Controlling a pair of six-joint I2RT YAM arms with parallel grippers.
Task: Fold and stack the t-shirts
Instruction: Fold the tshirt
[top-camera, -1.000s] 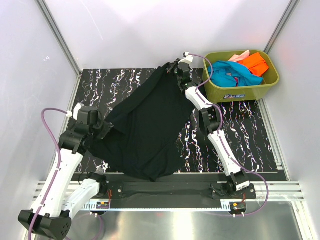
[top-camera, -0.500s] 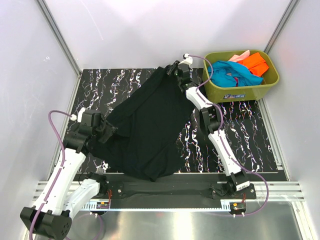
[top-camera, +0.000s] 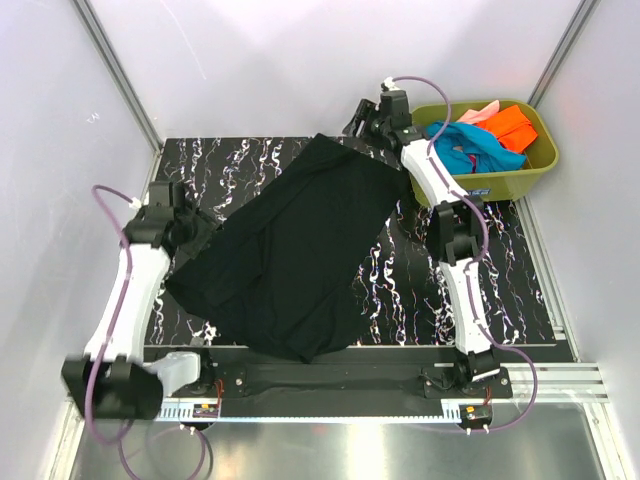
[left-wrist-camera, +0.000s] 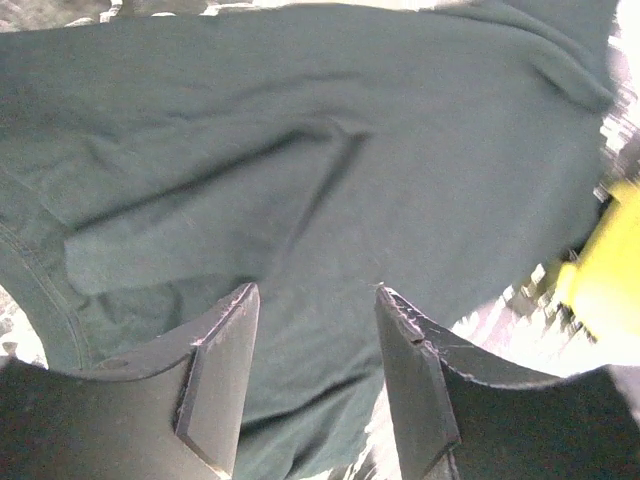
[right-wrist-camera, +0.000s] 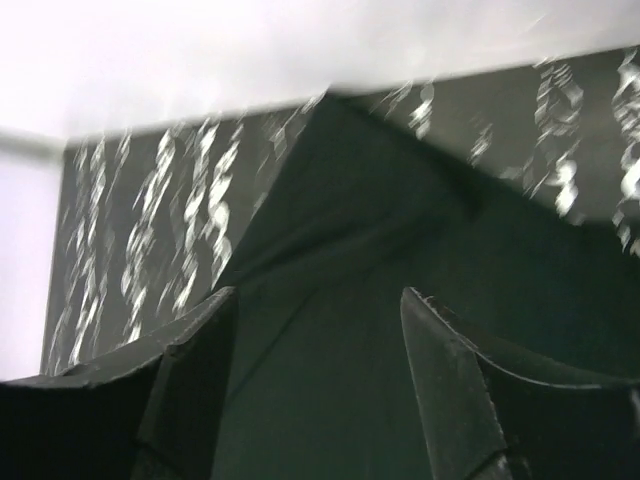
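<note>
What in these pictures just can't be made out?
- Top view: pink t-shirt shows only a corner; orange t-shirt and teal t-shirt cover the rest.
- Top view: black t-shirt has its left edge hidden under the left arm.
- Right wrist view: motion blur smears the table pattern.

Right wrist view shows the black t-shirt (right-wrist-camera: 370, 280) blurred; top view shows the pink t-shirt (top-camera: 479, 113) mostly buried.

The spread black t-shirt (top-camera: 290, 255) blankets the tabletop's (top-camera: 520, 280) middle, bare room lies to its right, and the tub (top-camera: 520, 178) blocks the far right corner.
</note>
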